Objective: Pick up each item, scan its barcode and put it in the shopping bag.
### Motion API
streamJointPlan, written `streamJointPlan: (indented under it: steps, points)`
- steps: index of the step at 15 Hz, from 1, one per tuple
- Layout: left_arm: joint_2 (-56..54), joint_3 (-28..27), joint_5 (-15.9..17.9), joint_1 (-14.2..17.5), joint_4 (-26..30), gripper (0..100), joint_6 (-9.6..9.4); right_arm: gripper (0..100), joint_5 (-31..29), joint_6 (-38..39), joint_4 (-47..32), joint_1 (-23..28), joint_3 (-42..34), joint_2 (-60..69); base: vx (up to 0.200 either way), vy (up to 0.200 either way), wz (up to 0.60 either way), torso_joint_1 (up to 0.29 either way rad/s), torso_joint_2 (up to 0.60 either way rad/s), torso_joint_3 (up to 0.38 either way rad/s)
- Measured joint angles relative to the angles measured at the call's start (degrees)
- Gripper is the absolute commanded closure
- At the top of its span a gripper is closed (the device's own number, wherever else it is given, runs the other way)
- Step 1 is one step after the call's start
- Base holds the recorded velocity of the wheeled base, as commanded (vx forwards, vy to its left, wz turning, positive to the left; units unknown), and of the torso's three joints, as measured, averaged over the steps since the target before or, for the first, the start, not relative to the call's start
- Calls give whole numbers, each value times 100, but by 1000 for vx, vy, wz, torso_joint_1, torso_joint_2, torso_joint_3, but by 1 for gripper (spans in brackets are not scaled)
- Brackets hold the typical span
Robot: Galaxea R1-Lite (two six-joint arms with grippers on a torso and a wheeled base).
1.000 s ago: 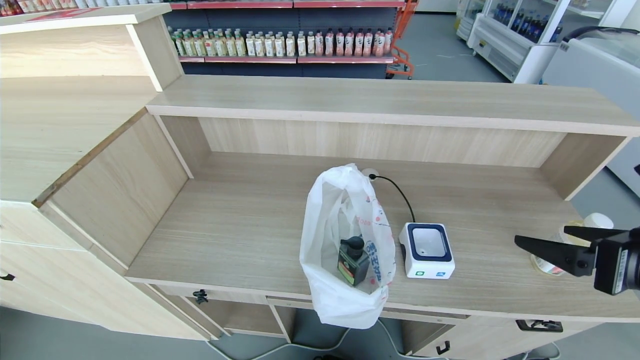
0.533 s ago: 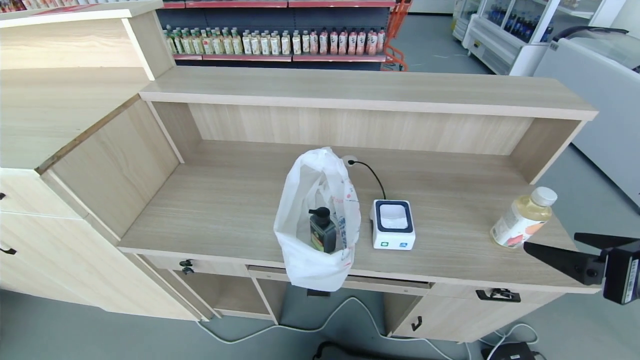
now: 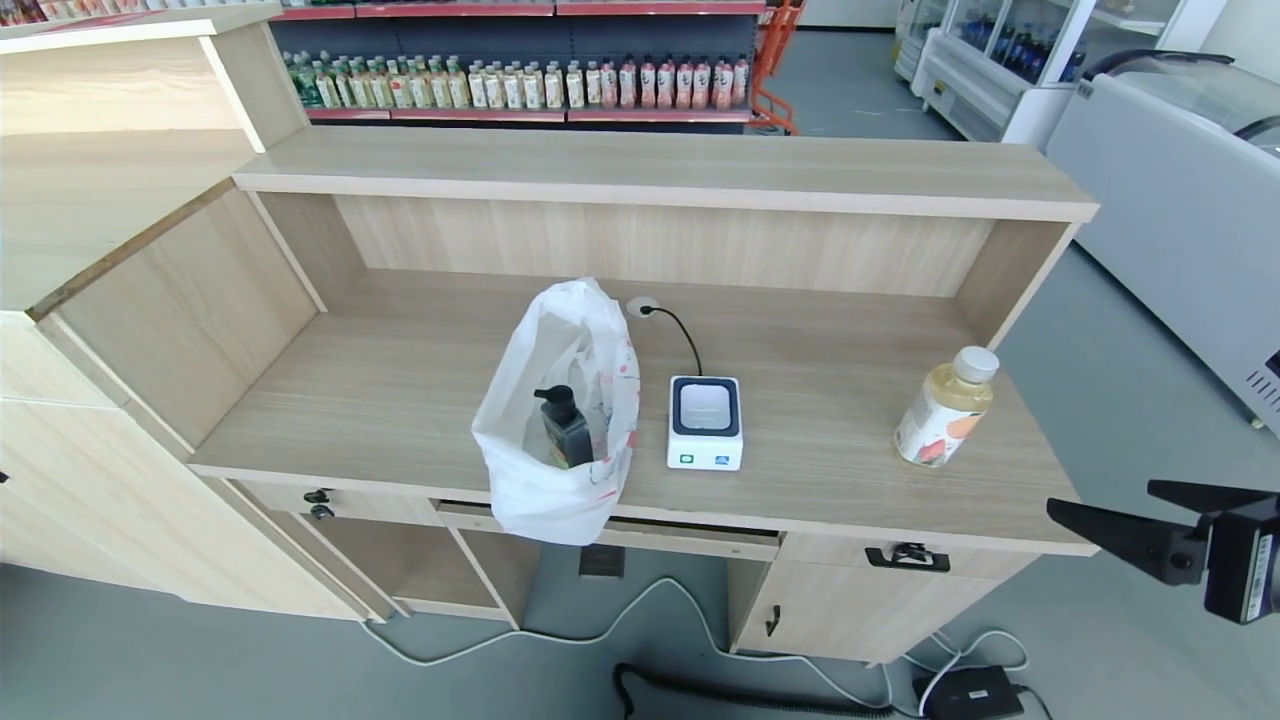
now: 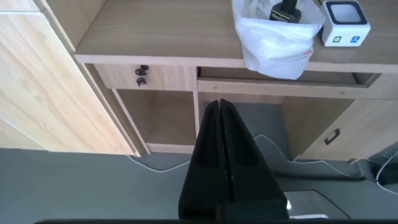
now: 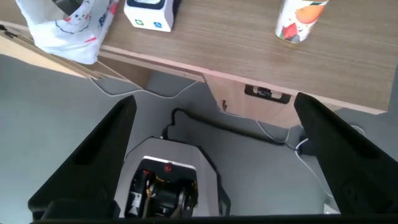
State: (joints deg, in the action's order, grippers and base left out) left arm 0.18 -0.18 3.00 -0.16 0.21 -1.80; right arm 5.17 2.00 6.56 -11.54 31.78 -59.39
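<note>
A thin, crinkled white plastic shopping bag (image 3: pixel 553 470) with red print is seen standing open at the front edge of the pale wood-grain counter (image 3: pixel 380 390), its bottom sagging over that edge. Inside it a dark, flat-sided pump bottle (image 3: pixel 566 432) with a black pump head is held upright. Just beside the bag, on the robot's right, a small white boxy scanner (image 3: pixel 705 425) is placed, with rounded corners and a dark-framed window on top. A black cable (image 3: pixel 683 335) is run from it towards the back of the counter. Well apart, near the counter's right end, a clear plastic drink bottle (image 3: pixel 945 410) is set upright, with pale yellow liquid, a white cap and a printed label. The right gripper (image 3: pixel 1100 497) is held low, off the counter's front right corner, its black wedge-shaped fingers spread wide with nothing between them. The left gripper (image 4: pixel 219 109) is held below the counter's front, its fingers pressed together with nothing gripped.
</note>
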Motion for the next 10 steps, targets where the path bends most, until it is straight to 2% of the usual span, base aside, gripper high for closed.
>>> streamJointPlan:
  steps: [6,10]
  points:
    - [4,0,0,-2,-2,100,2,0,0,2,6,6,-100,-48,0,-200,0,1,2,0]
    - [6,0,0,-2,0,100,4,0,0,-162,113,260,-111,-245,0,-200,0,1,2,5]
